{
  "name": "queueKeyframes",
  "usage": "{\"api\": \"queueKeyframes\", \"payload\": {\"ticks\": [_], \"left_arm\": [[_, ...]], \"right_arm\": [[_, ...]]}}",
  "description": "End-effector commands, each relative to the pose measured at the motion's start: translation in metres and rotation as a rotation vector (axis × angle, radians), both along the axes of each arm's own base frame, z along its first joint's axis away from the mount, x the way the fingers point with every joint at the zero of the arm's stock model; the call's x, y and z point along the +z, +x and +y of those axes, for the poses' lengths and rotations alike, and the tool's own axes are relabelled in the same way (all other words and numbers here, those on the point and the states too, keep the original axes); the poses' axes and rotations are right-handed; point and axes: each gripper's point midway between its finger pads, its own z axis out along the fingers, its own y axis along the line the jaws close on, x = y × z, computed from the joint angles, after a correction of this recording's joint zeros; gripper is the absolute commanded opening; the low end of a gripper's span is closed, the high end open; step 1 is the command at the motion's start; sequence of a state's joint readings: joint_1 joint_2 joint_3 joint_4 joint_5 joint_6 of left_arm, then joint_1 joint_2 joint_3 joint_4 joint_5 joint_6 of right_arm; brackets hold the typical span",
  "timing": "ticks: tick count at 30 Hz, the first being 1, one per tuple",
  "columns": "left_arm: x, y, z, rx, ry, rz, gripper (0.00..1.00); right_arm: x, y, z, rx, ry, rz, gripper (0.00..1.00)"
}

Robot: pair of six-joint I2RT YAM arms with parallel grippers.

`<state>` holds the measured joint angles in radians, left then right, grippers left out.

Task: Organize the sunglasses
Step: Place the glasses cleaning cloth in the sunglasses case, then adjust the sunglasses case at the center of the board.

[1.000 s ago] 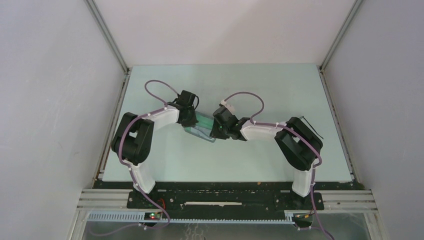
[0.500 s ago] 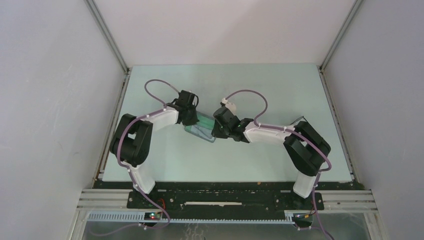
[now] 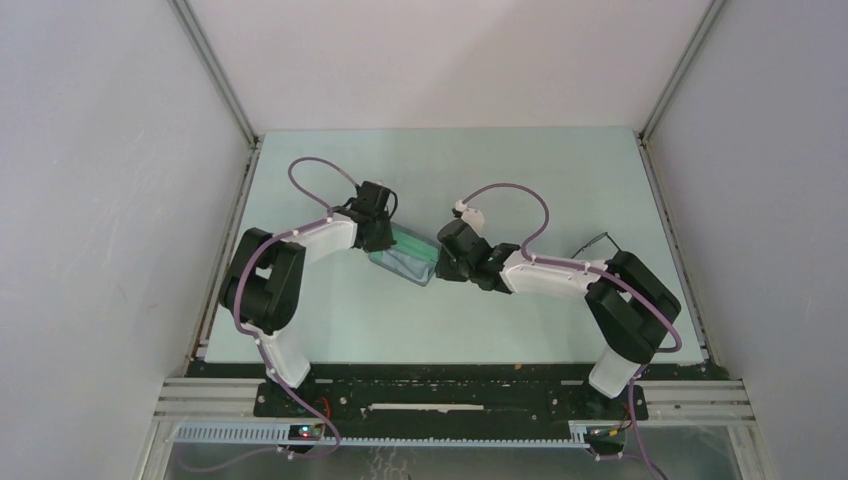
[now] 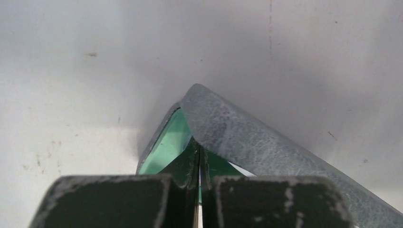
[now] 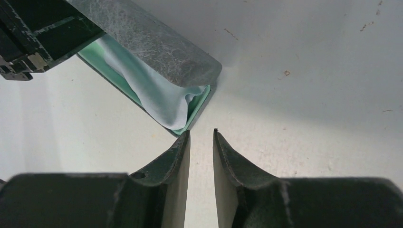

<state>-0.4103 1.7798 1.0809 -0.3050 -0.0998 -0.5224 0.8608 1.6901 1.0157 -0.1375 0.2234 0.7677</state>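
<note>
Sunglasses [image 3: 594,241] lie on the tabletop [image 3: 520,160] by my right elbow, I think, well apart from both hands. Left hand [image 4: 199,159] is clenched on the case [image 5: 152,42] edge. Right hand [image 5: 201,142] is slightly parted and empty, just beside the case.

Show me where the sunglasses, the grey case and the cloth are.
sunglasses [image 3: 597,238]: top view, on the thin black frame.
grey case [image 5: 152,42]: right wrist view, on its raised lid.
cloth [image 5: 159,97]: right wrist view, on its fold inside the case.

Lab robot cell: white panels [image 3: 100,200], aluminium rails [image 3: 215,72]
</note>
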Motion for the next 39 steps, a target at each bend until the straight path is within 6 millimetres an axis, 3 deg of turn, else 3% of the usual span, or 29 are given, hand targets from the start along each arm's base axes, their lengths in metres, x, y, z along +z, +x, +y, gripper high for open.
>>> {"api": "queueKeyframes", "payload": {"ticks": [1,7,15,23,25,28,32,39], "left_arm": [[0.018,0.012,0.01,0.04,0.052,-0.063,0.0],[0.017,0.014,0.004,0.027,0.029,-0.055,0.02],[0.03,0.01,0.003,0.034,0.021,-0.073,0.31],[0.058,0.002,0.003,0.029,0.002,-0.122,0.36],[0.064,-0.003,0.004,0.034,-0.007,-0.136,0.36],[0.068,-0.011,0.011,0.064,-0.006,-0.152,0.35],[0.056,-0.02,0.032,0.135,0.034,-0.129,0.35],[0.027,-0.01,0.063,0.277,-0.013,-0.028,0.33]], "right_arm": [[0.015,0.001,-0.002,-0.004,0.004,-0.052,0.32],[0.016,0.001,-0.002,-0.002,0.007,-0.055,0.32],[0.018,0.0,-0.001,0.003,0.008,-0.061,0.33],[0.021,-0.001,0.003,0.016,0.018,-0.067,0.33],[0.02,-0.002,0.006,0.025,0.024,-0.067,0.3],[0.019,-0.003,0.012,0.052,0.043,-0.064,0.12],[0.016,-0.006,0.023,0.091,0.066,-0.047,0.01],[0.01,-0.01,0.027,0.113,0.063,-0.017,0.0]]}}
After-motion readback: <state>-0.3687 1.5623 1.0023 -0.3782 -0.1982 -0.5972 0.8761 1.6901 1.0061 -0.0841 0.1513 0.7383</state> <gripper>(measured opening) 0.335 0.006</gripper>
